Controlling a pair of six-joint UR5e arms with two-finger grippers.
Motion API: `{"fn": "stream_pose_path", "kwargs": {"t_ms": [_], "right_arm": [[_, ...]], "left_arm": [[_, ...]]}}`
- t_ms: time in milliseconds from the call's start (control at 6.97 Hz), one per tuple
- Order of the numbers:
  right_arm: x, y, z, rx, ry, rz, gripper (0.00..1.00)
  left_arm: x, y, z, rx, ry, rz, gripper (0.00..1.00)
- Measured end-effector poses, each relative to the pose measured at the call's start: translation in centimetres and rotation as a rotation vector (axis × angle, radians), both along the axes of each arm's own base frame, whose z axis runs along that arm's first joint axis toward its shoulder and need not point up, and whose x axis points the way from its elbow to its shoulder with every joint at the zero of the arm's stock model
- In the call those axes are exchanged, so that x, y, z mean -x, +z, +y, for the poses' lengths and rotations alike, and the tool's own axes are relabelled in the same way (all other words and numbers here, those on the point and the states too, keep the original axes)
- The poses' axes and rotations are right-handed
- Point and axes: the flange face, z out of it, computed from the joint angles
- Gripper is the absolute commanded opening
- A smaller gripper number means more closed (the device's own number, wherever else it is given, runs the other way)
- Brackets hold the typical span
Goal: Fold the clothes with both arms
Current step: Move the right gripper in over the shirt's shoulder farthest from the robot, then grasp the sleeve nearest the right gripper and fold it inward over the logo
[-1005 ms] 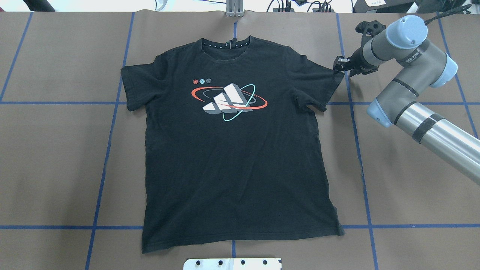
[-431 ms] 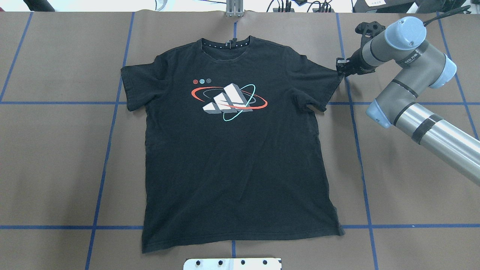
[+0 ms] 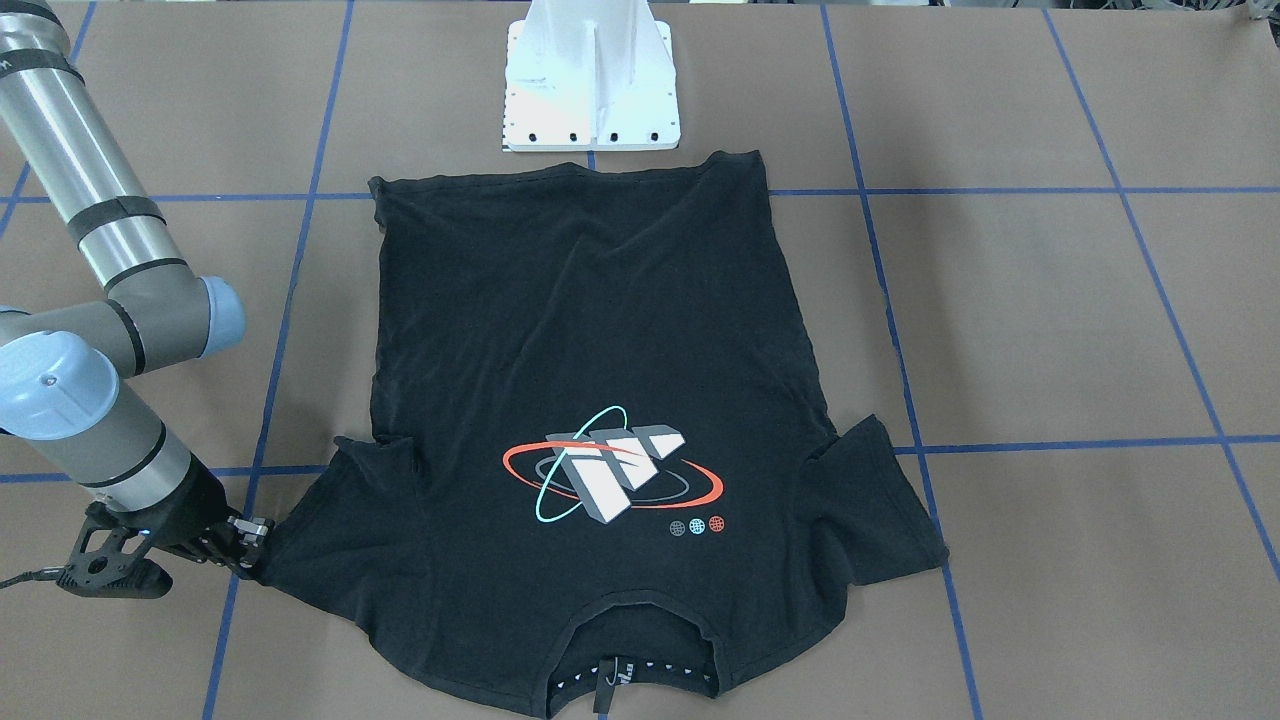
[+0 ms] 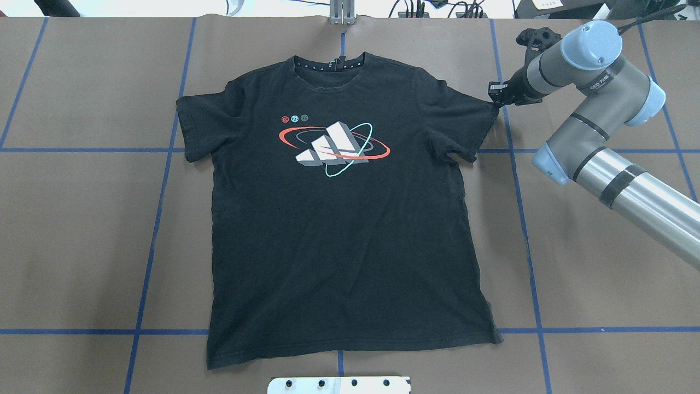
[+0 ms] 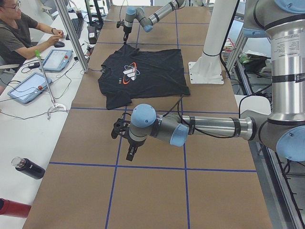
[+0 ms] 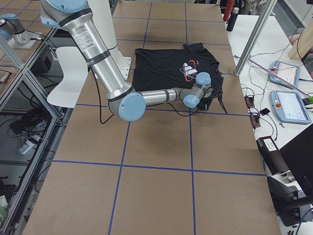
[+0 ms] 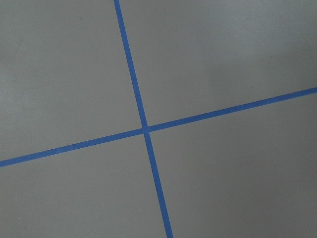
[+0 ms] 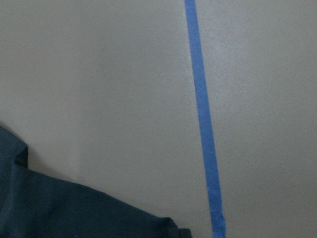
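Observation:
The black T-shirt lies flat and face up on the brown table, its logo showing and its collar at the far side. In the front-facing view the shirt has its collar nearest the camera. My right gripper sits low at the outer corner of the shirt's right sleeve, and its fingers are shut on the sleeve edge. The right wrist view shows a bit of shirt beside blue tape. My left gripper hangs over bare table well away from the shirt; I cannot tell its state.
The white pedestal stands just past the shirt's hem. Blue tape lines grid the table. A person sits at a side table with tablets, behind a metal post. Bottles lie beside the table.
The right gripper has shifted a little toward the table's far edge at the sleeve corner. The shirt has not moved.

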Motion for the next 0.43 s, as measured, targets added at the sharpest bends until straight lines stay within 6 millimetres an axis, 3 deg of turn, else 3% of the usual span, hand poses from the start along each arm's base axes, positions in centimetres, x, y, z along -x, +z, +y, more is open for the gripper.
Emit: {"fn": "stream_pose_path", "kwargs": {"t_ms": [144,431], "right_arm": [[0.1,-2.7,0.6,-0.032,-0.005,-0.035,0.0],[2.5,-7.6,2.4,-0.03,-0.004,-0.116,0.0]], "left_arm": [[0.0,-0.5,0.0,-0.006,-0.001,0.0,1.0],[0.0,-1.6,0.0,-0.021,-0.005,0.002,1.0]]}}
